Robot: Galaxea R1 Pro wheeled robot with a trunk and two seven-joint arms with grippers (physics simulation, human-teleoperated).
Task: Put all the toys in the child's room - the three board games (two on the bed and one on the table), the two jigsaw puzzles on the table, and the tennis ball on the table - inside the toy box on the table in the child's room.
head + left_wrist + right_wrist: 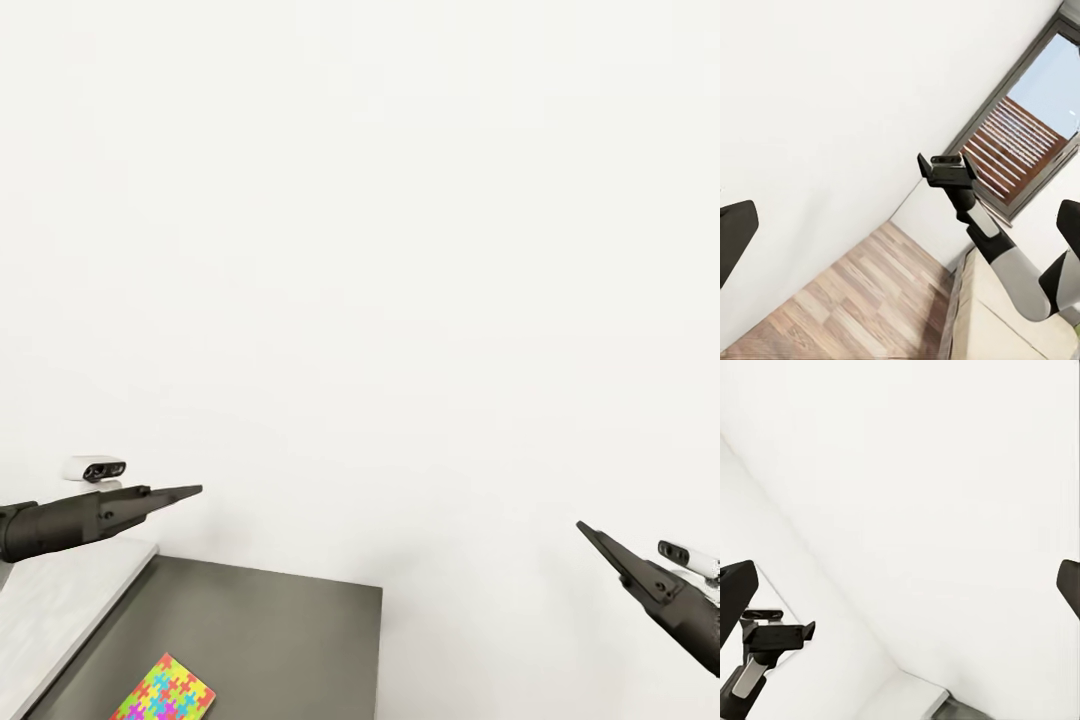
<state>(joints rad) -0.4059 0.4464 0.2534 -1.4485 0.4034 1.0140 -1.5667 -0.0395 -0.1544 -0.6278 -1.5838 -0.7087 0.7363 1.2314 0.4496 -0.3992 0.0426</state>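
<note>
Lying flat on the dark grey lower counter (270, 630), multicoloured square jigsaw puzzle (165, 690) sits corner-forward; both pincers released, empty.

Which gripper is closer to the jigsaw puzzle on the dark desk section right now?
The left gripper. In the head view it hangs above the dark desk section where the jigsaw puzzle lies, while the right gripper is off beyond the desk's edge, against the white wall.
</note>
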